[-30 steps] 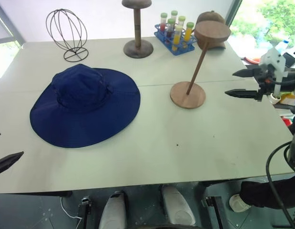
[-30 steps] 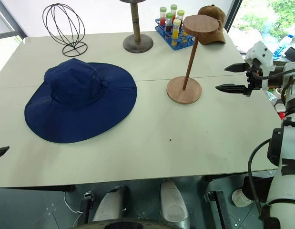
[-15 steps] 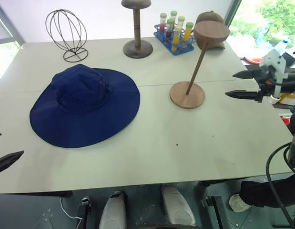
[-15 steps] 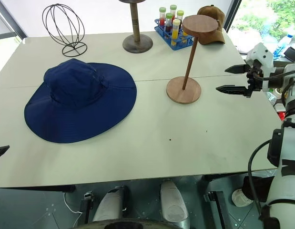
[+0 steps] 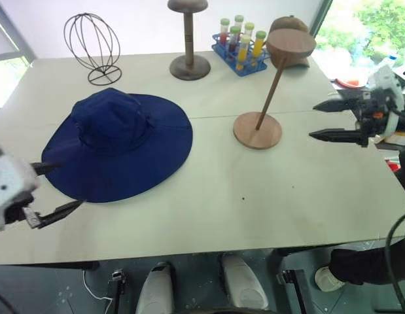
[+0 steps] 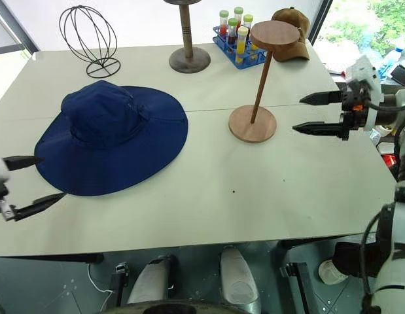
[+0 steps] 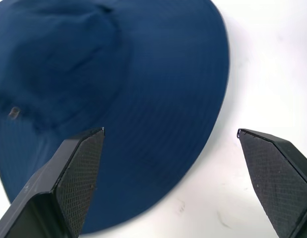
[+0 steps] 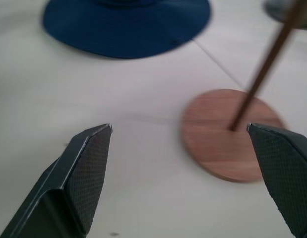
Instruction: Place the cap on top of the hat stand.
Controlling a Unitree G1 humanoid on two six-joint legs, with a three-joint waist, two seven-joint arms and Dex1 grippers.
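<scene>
Approach is the step in hand: nothing has been lifted, and the navy sun hat (image 5: 117, 144) lies flat on the white table (image 5: 254, 209), its near brim just ahead of the left gripper (image 5: 57, 186). That gripper's fingers are spread wide and empty, one tip level with the brim edge and one lower, over bare table. The next move, as I judge it, calls for sliding a finger under the floppy brim and pinching it; the soft cloth will likely sag, so the other arm may be needed.

Beyond the hat stand a black wire globe stand (image 5: 92, 47) and a dark upright wooden stand (image 5: 189, 39), then a blue rack of tubes (image 5: 240, 46) and a small brown cap (image 6: 292, 25). The light wooden hat stand (image 5: 267, 85) leans on its thin rod just inward of the right gripper (image 5: 333, 120), whose fingers also stand apart and empty. Nothing blocks the path between hat and stand.
</scene>
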